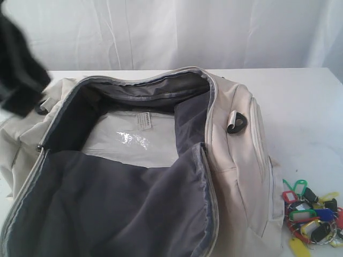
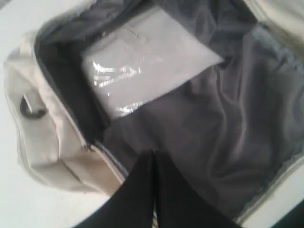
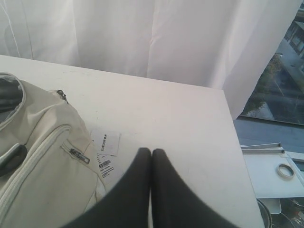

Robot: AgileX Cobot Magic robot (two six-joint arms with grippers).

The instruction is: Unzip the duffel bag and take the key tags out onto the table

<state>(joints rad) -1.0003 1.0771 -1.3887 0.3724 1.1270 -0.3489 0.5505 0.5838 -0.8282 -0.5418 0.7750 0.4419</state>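
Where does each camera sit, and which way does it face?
Exterior view: off the arms, above the table, facing the open bag and key tags; a dark bit of the left arm shows upper left.
Left wrist view: on the left arm, looking down into the bag at a wrapped packet; shut left tool shows.
Right wrist view: on the right arm, facing across the table, past the bag's side and paper tags, to the curtain; shut right tool shows.
Shared: exterior and left wrist views both see the packet.
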